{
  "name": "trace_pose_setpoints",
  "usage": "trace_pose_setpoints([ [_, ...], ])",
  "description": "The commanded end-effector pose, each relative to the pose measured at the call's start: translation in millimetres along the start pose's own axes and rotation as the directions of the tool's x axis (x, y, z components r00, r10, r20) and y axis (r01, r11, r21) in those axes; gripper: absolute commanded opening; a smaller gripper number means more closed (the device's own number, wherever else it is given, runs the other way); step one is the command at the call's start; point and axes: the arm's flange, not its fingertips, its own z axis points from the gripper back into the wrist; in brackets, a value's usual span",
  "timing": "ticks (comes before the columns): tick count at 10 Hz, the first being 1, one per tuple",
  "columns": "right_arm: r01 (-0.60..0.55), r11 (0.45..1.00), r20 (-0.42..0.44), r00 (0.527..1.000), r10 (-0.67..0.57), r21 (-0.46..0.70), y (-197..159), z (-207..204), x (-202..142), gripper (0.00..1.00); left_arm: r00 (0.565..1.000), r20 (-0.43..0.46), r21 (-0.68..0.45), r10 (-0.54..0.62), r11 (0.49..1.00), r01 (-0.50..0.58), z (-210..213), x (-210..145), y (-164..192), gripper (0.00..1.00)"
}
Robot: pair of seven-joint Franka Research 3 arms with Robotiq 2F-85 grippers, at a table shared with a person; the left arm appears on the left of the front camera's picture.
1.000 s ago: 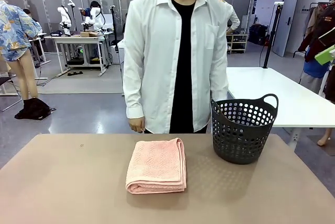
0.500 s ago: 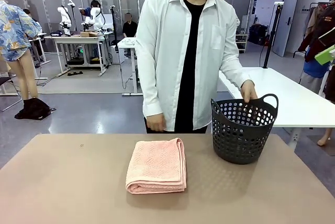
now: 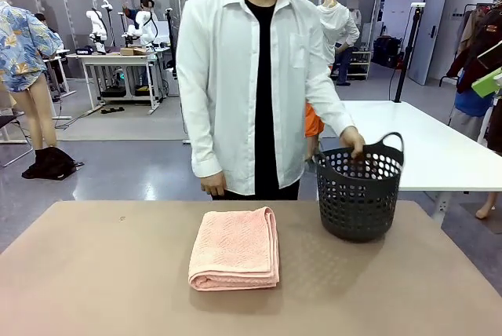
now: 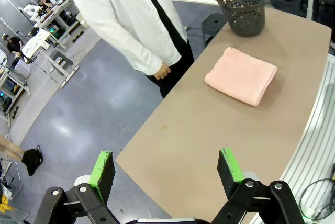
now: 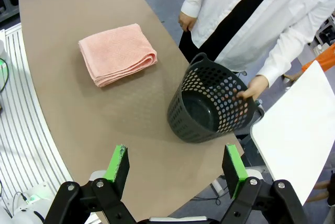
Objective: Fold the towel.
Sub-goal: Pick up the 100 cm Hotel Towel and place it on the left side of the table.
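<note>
The towel (image 3: pixel 234 248) lies folded in a thick rectangle at the middle of the brown surface (image 3: pixel 94 273), its rounded fold toward the near edge and its layered edges along the right side in the front view. How many layers it holds is hard to count; the stack edges blur together.

At about 2 o'clock from the towel stands the dark perforated basket (image 3: pixel 359 195), apart from the cloth. In the right wrist view the basket (image 5: pixel 209 106) tips slightly, and its inside looks bare, though the far wall hides part of the floor. The person's hand (image 3: pixel 352 144) grips the basket rim at the far side; the fingers curl over the rim, so their tips are hidden. The person's other hand (image 3: pixel 212 188) hangs at the far edge of the surface.

The left gripper (image 4: pixel 166 165) hangs above the near corner of the surface with jaws spread wide and nothing between them; the towel (image 4: pixel 241 75) sits far off at 1 o'clock in that view. The right gripper (image 5: pixel 178 170) likewise holds its jaws spread and bare, over the surface's edge beside the basket.
</note>
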Motion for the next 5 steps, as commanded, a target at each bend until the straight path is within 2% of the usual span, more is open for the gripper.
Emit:
trace_pose_setpoints([
  [1,0.001,1.0,-0.006,1.0,-0.001,0.007,-1.3,1.2,1.9,0.91,1.0,-0.009,0.005,0.003,1.0,-0.003,0.7,1.9,3.7,1.0],
  [5,0.001,1.0,-0.006,1.0,-0.001,0.007,-1.3,1.2,1.9,0.91,1.0,-0.009,0.005,0.003,1.0,-0.003,0.7,1.9,3.7,1.0],
])
